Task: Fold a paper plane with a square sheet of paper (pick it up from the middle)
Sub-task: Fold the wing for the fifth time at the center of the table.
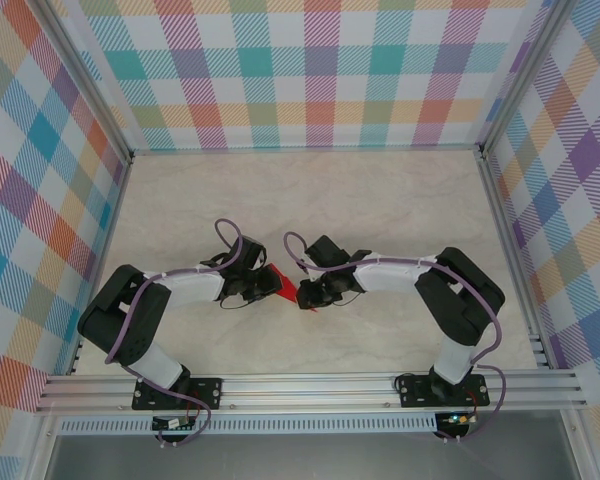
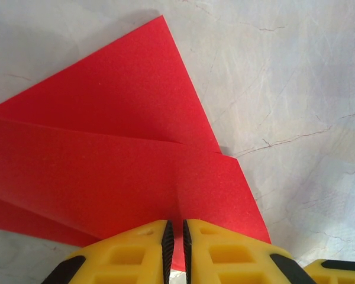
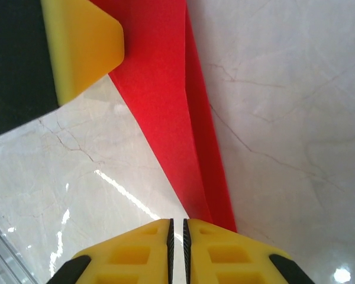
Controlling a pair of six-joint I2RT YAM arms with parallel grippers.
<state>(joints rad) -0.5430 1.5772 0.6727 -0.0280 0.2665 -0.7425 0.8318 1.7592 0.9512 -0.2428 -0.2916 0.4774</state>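
The red sheet of paper (image 1: 283,284) lies folded on the table between my two grippers, with overlapping flaps and a long crease. In the left wrist view the sheet of paper (image 2: 106,171) spreads ahead of my left gripper (image 2: 175,228). Its jaws are shut, and a raised fold of red runs into the thin slit between the pads. My left gripper (image 1: 263,285) sits at the paper's left side and my right gripper (image 1: 308,293) at its right. In the right wrist view my right gripper (image 3: 178,223) is shut with bare table showing in the slit. The narrow end of the paper (image 3: 165,100) passes under its right finger.
The pale marble tabletop (image 1: 380,210) stretches open behind and to both sides of the arms. Checked walls on aluminium posts (image 1: 90,120) close in three sides. A yellow finger of the left gripper (image 3: 83,47) rests on the paper's far end in the right wrist view.
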